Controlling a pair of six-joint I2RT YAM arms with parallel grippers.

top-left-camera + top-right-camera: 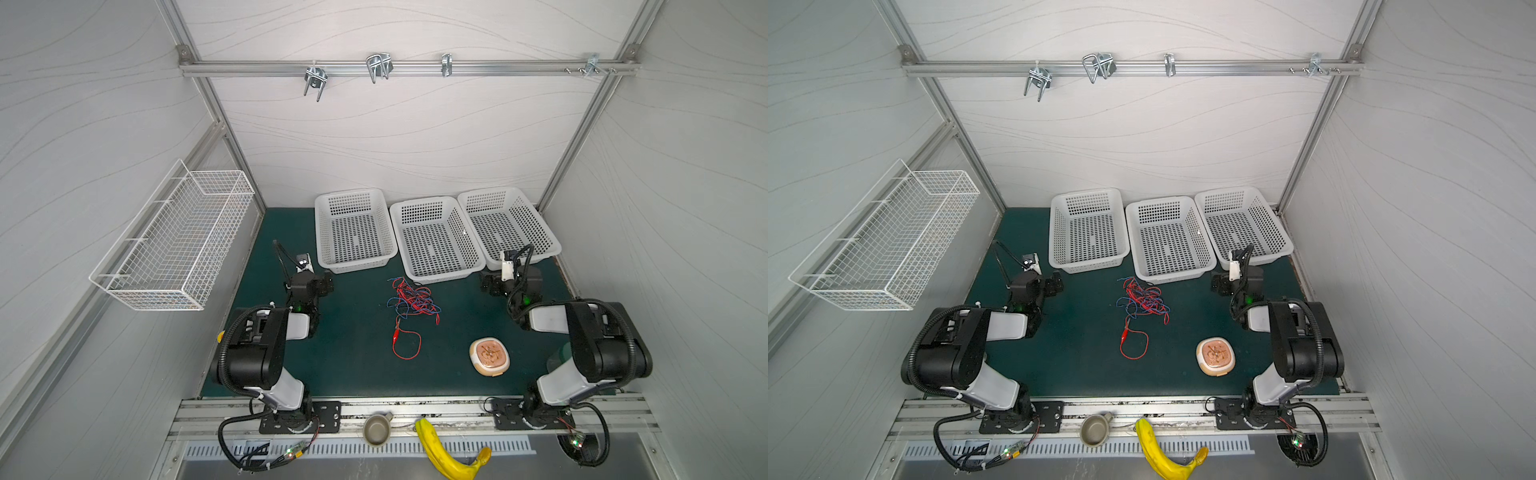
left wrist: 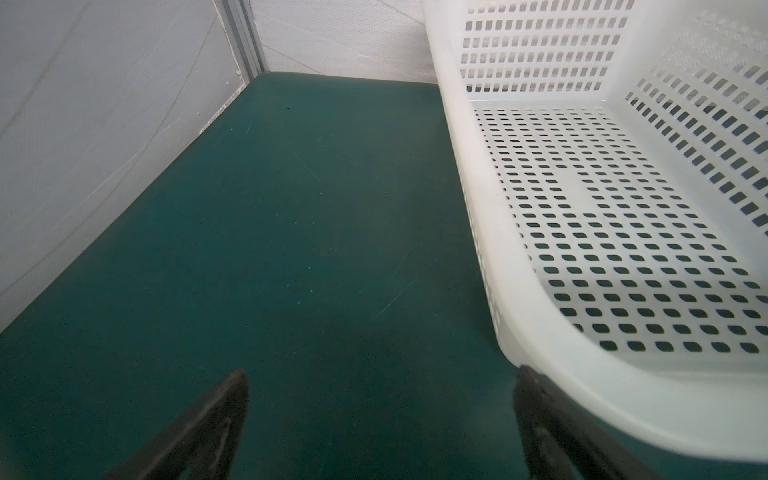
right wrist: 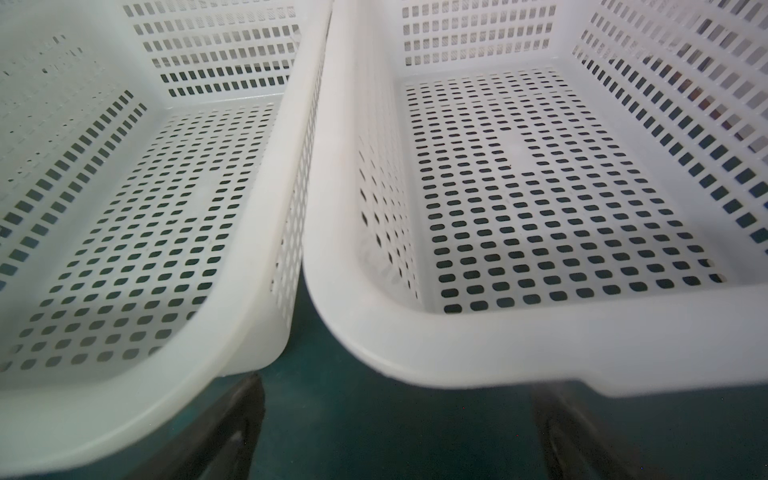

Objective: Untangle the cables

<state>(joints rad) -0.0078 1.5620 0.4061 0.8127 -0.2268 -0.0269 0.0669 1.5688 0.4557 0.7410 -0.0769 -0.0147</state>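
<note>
Start pose, tangle untouched.
Top views: cables [image 1: 411, 301] knotted just in front of middle basket [image 1: 440, 277]; left gripper [image 1: 324, 284] and right gripper [image 1: 487, 286] parked either side of it, probably to keep the pile reachable. Left wrist: jaws spread, empty. Right wrist: same, facing the right basket's rim.

Clutter around green mat [image 1: 353, 374]
Three white baskets [image 1: 422, 201] at back, beige round case [image 1: 489, 357] on mat; banana [image 1: 440, 453] beside cup [image 1: 376, 430], off mat.
</note>
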